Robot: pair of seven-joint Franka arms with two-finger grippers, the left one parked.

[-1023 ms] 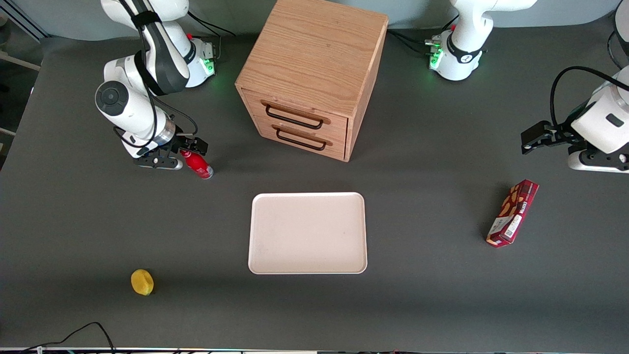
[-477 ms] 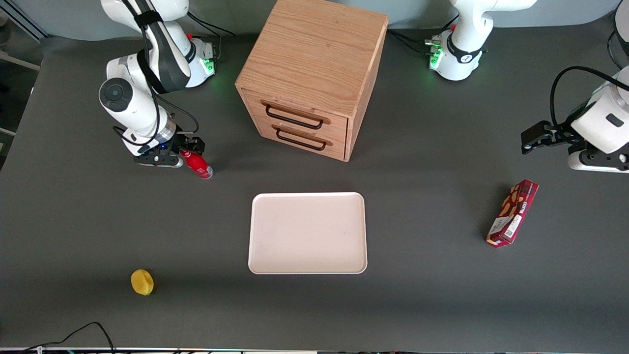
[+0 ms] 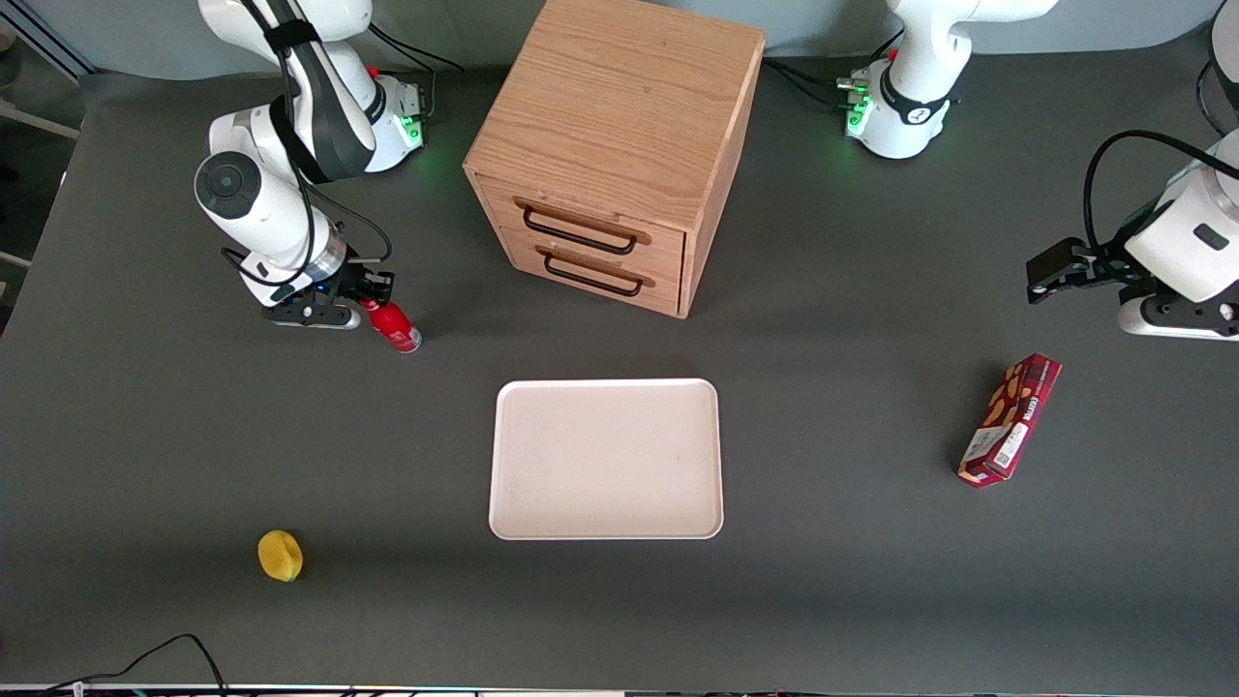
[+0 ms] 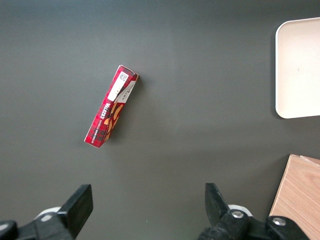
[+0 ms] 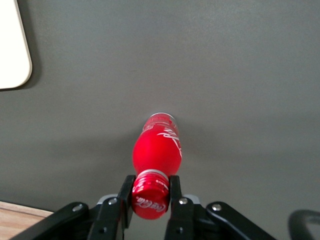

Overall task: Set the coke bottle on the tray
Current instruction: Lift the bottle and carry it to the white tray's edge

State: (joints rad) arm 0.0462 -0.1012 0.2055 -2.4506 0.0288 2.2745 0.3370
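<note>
The coke bottle [image 3: 393,327], slim and red with a red cap and white lettering, stands on the dark table toward the working arm's end. My gripper [image 3: 368,302] is shut on its cap. In the right wrist view the two fingers press both sides of the red cap [image 5: 150,201], and the bottle's body [image 5: 157,150] reaches down to the table. The pale cream-pink tray [image 3: 607,458] lies flat, nearer the front camera than the drawer cabinet, apart from the bottle. One rounded corner of the tray [image 5: 12,50] shows in the right wrist view.
A wooden cabinet [image 3: 610,145] with two drawers stands farther from the camera than the tray. A yellow lemon-like object [image 3: 280,556] lies nearer the camera than the bottle. A dark red snack box [image 3: 1010,418] lies toward the parked arm's end; it also shows in the left wrist view [image 4: 111,110].
My gripper has shifted slightly and its fingers have closed on the bottle's cap. The bottle still stands upright, as one second ago. Its base stays in the same spot.
</note>
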